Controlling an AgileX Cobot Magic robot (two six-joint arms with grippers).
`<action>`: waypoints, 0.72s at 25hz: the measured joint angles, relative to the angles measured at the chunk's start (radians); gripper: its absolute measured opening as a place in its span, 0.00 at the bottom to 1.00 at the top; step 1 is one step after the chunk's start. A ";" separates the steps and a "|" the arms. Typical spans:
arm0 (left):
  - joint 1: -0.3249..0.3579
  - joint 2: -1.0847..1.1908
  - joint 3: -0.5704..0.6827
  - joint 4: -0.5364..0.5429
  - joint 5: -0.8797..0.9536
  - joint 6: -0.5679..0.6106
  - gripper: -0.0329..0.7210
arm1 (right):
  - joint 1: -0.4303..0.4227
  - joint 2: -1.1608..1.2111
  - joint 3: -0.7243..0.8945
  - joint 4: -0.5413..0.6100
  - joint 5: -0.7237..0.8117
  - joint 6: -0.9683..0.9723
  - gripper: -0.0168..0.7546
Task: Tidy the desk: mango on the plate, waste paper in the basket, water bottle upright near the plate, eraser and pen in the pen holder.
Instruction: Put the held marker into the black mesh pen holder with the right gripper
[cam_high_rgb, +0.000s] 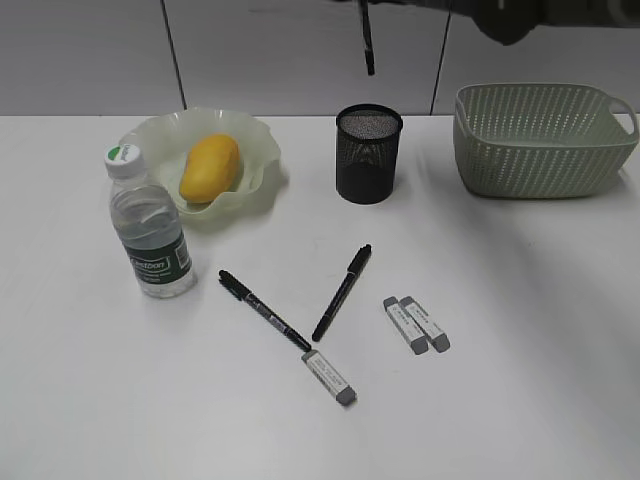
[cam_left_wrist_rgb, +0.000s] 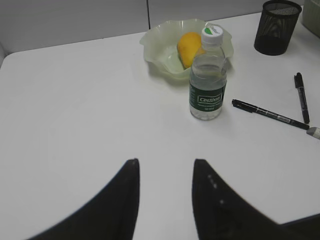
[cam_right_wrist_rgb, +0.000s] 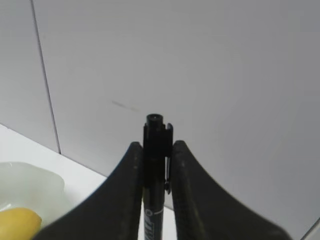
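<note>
Right gripper (cam_right_wrist_rgb: 155, 165) is clamped on a black marker pen (cam_right_wrist_rgb: 156, 145), held upright between its fingers. In the exterior view that pen (cam_high_rgb: 369, 45) hangs vertically, above the black metal mesh cylindrical pen holder (cam_high_rgb: 369, 155) and clear of its rim.

Left gripper (cam_left_wrist_rgb: 165, 190) has its jaws apart with nothing between them, high over bare white flat tabletop (cam_left_wrist_rgb: 75, 110).

Smooth yellow-orange oblong mango (cam_high_rgb: 210, 167) lies in the pale green translucent wavy-rimmed plate (cam_high_rgb: 255, 135). Clear plastic water bottle with dark green label and white cap (cam_high_rgb: 148, 225) stands upright just beside the plate, on its front-left side.

Pale green rectangular woven-look plastic basket (cam_high_rgb: 540, 140) sits at the back right, well apart from the pen holder; its contents cannot be seen from here.

On the desk in front of the pen holder: two more black pens, (cam_high_rgb: 264, 311) and (cam_high_rgb: 342, 292), forming a V, lower ends near each other. A grey-and-white eraser (cam_high_rgb: 329, 377) lies at the tip of the left pen. Two similar erasers (cam_high_rgb: 416, 324) lie side by side to the right, touching or nearly so.
</note>
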 joint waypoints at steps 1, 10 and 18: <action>0.000 0.000 0.000 0.000 0.000 0.000 0.39 | -0.002 0.017 0.006 0.007 -0.001 0.000 0.20; 0.000 0.000 0.000 0.000 0.000 0.000 0.36 | -0.002 0.106 0.108 0.049 0.001 0.000 0.20; 0.000 0.000 0.000 0.000 0.000 0.000 0.36 | -0.002 0.062 0.112 0.052 0.109 0.000 0.75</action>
